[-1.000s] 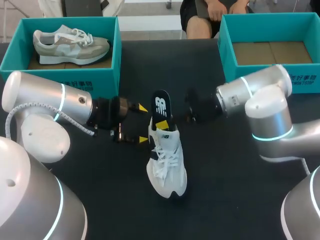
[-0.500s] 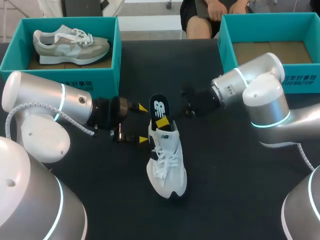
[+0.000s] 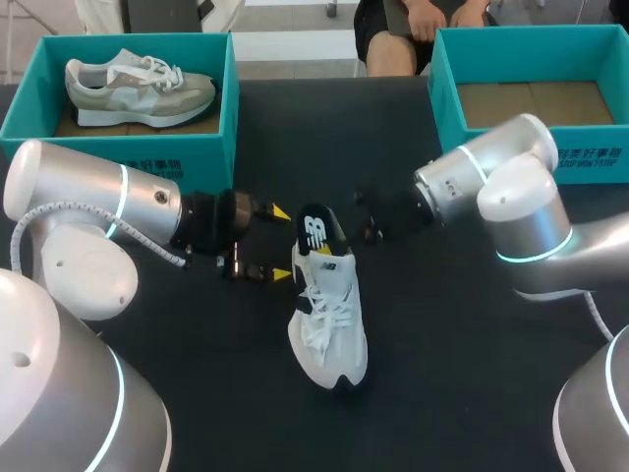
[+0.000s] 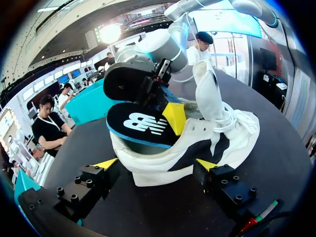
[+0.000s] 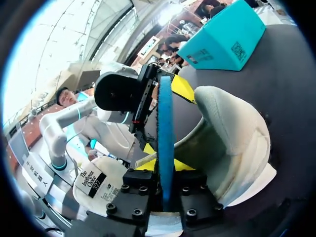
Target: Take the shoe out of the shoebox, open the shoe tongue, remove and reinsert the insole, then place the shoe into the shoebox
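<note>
A white shoe (image 3: 329, 324) stands mid-table, heel toward the far side. Its black insole (image 3: 315, 229) with a blue edge sticks up out of the heel opening. My right gripper (image 3: 330, 246) comes in from the right and is shut on that insole. In the right wrist view the insole (image 5: 165, 133) runs edge-on between the gripper (image 5: 165, 165) fingers, beside the shoe's grey lining (image 5: 232, 133). My left gripper (image 3: 282, 244) is open, and in its own view the shoe's heel (image 4: 148, 168) sits between the fingers (image 4: 157, 165). The insole (image 4: 140, 123) lies just ahead.
A teal shoebox (image 3: 231, 128) at the back left holds a grey shoe (image 3: 138, 87). Another teal shoebox (image 3: 442, 108) at the back right shows only its cardboard floor. The black tabletop (image 3: 472, 374) stretches in front of the shoe.
The insole has come down and tilted lower toward the shoe's heel. My right arm has shifted slightly. The left arm and shoe have stayed put.
</note>
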You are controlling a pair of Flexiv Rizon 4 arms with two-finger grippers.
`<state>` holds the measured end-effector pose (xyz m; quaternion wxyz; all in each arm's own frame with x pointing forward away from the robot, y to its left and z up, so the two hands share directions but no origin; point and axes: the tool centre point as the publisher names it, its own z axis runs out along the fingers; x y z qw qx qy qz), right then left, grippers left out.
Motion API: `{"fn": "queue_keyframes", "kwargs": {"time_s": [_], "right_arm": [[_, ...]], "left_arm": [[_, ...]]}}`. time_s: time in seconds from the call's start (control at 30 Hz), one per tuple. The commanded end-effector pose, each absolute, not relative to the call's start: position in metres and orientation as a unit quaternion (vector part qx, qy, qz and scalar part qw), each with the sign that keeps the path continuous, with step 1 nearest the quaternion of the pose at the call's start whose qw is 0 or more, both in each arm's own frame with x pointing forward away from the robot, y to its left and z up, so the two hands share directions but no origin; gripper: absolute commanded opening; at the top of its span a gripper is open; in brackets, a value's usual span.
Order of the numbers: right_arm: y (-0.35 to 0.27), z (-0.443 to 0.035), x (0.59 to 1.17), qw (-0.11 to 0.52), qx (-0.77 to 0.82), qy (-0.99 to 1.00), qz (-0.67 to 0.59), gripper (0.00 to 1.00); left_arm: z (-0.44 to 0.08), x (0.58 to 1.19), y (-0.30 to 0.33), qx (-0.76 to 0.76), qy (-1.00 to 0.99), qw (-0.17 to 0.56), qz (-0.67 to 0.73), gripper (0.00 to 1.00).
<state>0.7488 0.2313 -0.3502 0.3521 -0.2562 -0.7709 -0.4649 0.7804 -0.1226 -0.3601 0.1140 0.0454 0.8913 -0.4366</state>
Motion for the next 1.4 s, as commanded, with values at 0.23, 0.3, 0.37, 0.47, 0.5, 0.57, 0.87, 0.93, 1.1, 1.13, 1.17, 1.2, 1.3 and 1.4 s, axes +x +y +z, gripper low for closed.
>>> {"fn": "queue_keyframes", "kwargs": {"time_s": [0.23,0.3,0.37,0.47,0.5,0.57,0.87,0.93,1.1,1.13,1.17,1.2,1.3,1.4], "right_arm": [[0.227,-0.330,0.769,0.327,-0.239,-0.790,-0.459,0.36],[0.229,-0.327,0.775,0.323,-0.235,-0.793,-0.460,0.34],[0.231,-0.328,0.781,0.323,-0.232,-0.794,-0.459,0.28],[0.231,-0.335,0.784,0.341,-0.232,-0.793,-0.448,0.12],[0.231,-0.339,0.783,0.348,-0.234,-0.793,-0.441,0.02],[0.231,-0.342,0.780,0.353,-0.238,-0.789,-0.443,0.00],[0.229,-0.352,0.747,0.371,-0.268,-0.775,-0.436,0.00],[0.227,-0.354,0.743,0.371,-0.274,-0.773,-0.434,0.00],[0.224,-0.351,0.745,0.358,-0.279,-0.776,-0.437,0.09],[0.225,-0.349,0.746,0.357,-0.278,-0.777,-0.437,0.13],[0.226,-0.347,0.748,0.355,-0.276,-0.780,-0.434,0.18],[0.226,-0.346,0.749,0.353,-0.275,-0.782,-0.434,0.22],[0.226,-0.339,0.752,0.343,-0.272,-0.787,-0.436,0.27],[0.227,-0.334,0.754,0.336,-0.269,-0.790,-0.436,0.35]], "left_arm": [[-0.359,0.780,-0.123,0.045,0.892,0.114,-0.435,1.00],[-0.359,0.780,-0.123,0.045,0.892,0.114,-0.435,1.00],[-0.359,0.780,-0.123,0.045,0.892,0.114,-0.435,1.00],[-0.359,0.780,-0.123,0.045,0.892,0.114,-0.435,1.00],[-0.359,0.780,-0.123,0.045,0.892,0.114,-0.435,1.00],[-0.359,0.780,-0.123,0.045,0.892,0.114,-0.435,1.00],[-0.359,0.780,-0.123,0.045,0.892,0.114,-0.435,1.00],[-0.359,0.780,-0.123,0.045,0.892,0.114,-0.435,1.00],[-0.359,0.780,-0.123,0.045,0.892,0.114,-0.435,1.00],[-0.359,0.780,-0.123,0.045,0.892,0.114,-0.435,1.00],[-0.359,0.780,-0.123,0.045,0.892,0.114,-0.435,1.00],[-0.359,0.780,-0.123,0.045,0.892,0.114,-0.435,1.00],[-0.359,0.780,-0.123,0.045,0.892,0.114,-0.435,1.00],[-0.359,0.780,-0.123,0.045,0.892,0.114,-0.435,1.00]]}}
